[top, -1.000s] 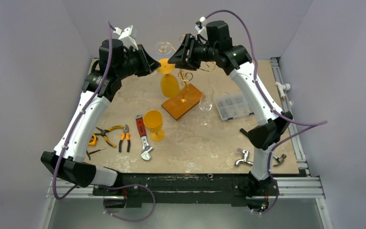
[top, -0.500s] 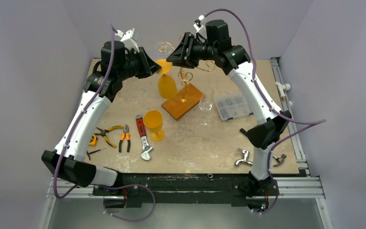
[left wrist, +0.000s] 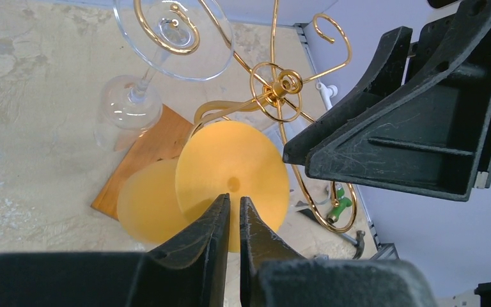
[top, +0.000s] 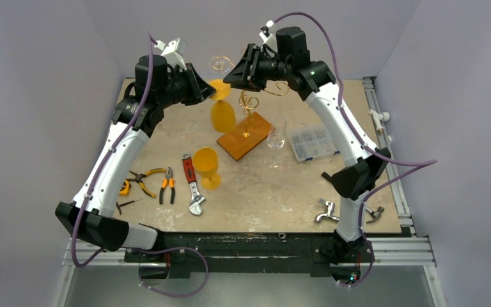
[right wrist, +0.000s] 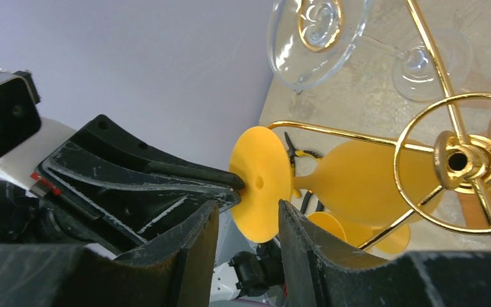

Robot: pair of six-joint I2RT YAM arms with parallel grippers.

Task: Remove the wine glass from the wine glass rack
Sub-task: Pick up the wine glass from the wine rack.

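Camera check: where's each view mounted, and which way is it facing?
Top external: above and behind the bases, looking down on the table; both arms whole, left pincer and right pincer up at the rack.
Left wrist: looks down along its own closed fingers at the yellow wine glass foot and rack hub; right pincer at right.
Right wrist: looks sideways across the rack top at the left pincer; own fingers at bottom.
Shared: both wrist views show that glass's foot pinched by the left pincer.
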